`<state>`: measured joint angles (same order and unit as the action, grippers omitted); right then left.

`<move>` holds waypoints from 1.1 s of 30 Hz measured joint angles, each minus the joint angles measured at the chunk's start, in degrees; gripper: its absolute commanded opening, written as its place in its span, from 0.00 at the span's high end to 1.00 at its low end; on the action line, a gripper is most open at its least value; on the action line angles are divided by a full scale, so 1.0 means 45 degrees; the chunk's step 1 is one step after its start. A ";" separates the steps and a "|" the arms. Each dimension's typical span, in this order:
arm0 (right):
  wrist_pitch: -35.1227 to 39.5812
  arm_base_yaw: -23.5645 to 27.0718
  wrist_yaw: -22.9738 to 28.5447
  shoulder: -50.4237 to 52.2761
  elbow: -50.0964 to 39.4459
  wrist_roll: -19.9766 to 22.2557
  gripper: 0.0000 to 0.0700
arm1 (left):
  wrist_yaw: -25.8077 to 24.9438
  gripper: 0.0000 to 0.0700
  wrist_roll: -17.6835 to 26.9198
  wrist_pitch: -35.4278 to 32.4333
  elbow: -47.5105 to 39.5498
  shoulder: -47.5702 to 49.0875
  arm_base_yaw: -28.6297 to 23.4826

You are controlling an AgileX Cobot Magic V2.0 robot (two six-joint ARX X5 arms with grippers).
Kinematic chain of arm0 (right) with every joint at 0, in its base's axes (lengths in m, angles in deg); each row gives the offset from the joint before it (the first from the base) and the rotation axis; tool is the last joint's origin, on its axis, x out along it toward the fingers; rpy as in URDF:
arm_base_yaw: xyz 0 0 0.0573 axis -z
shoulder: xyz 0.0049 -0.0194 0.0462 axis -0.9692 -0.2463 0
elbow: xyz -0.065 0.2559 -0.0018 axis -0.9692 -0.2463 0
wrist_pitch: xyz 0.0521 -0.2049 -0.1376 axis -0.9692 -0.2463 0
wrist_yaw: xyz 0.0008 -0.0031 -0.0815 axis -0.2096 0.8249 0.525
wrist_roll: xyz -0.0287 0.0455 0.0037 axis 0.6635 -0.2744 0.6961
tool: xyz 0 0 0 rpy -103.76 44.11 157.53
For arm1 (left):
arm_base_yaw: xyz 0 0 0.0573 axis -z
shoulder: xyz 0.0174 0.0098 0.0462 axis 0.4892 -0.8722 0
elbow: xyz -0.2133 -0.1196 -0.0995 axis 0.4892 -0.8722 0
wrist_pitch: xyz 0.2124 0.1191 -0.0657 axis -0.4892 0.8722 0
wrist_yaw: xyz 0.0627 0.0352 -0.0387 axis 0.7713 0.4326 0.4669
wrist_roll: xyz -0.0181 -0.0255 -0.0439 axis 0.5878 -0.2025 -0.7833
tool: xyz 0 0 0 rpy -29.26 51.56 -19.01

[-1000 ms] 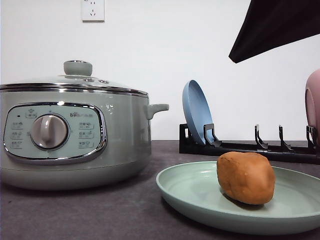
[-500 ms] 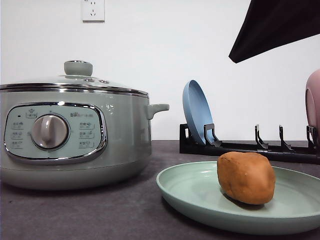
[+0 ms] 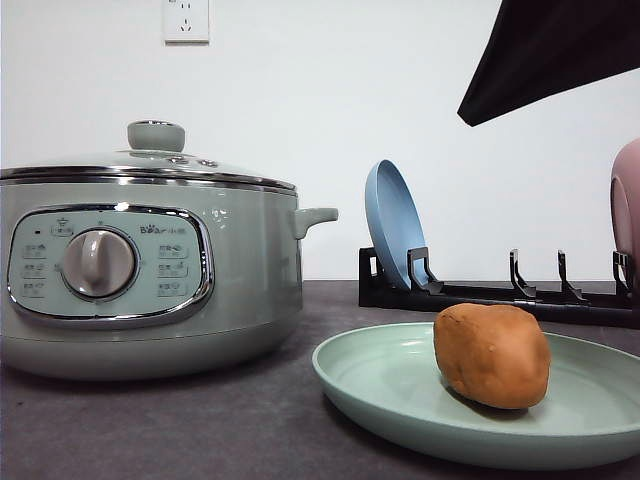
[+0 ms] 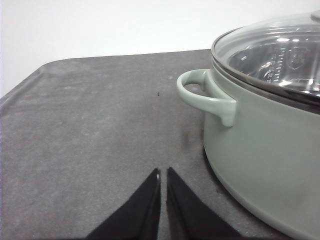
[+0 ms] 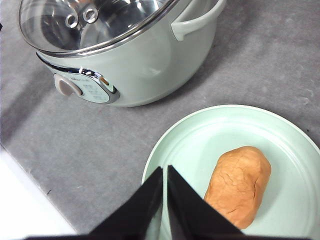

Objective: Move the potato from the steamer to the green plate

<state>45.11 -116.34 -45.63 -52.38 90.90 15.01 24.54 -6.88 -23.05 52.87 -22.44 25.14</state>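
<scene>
The orange-brown potato (image 3: 492, 355) (image 5: 238, 185) lies on the pale green plate (image 3: 390, 385) (image 5: 200, 135), right of the steamer (image 3: 150, 270) (image 5: 130, 55). The steamer's knobbed glass lid is on. My right gripper (image 5: 164, 172) hangs shut and empty above the plate's rim, just beside the potato and clear of it. Low over the dark tabletop, my left gripper (image 4: 163, 175) is shut with nothing in it, close to the steamer's (image 4: 265, 130) side handle (image 4: 205, 95).
A black dish rack (image 3: 500, 290) behind the plate holds an upright blue plate (image 3: 392, 225) and, at the right edge, a pink plate (image 3: 627, 210). A dark arm part (image 3: 550, 50) hangs at the upper right. The table edge (image 5: 25, 185) runs near the steamer.
</scene>
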 measured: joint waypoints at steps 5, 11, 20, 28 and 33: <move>0.0000 0.0000 0.0000 0.0000 0.0000 0.0000 1.00 | 0.0004 0.98 0.0000 0.0000 0.0000 0.0000 0.0000; -0.0002 0.0047 0.0062 0.0039 0.0000 0.0059 1.00 | 0.0000 0.98 0.0000 0.0000 0.0000 0.0000 0.0000; 0.1364 0.2830 0.0321 0.2176 -0.0223 0.1725 1.00 | 0.0004 0.98 0.0000 0.0001 0.0000 0.0000 0.0000; 0.3728 0.6716 0.0339 0.4952 -0.2000 0.3127 1.00 | 0.0000 0.98 0.0000 0.0000 0.0000 0.0000 0.0000; 0.5521 0.8210 0.0335 0.6651 -0.4013 0.3500 1.00 | 0.0000 0.98 0.0000 0.0001 0.0000 0.0000 0.0000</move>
<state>69.95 -79.39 -44.13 -22.45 72.84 30.76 24.54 -6.88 -23.05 52.87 -22.44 25.14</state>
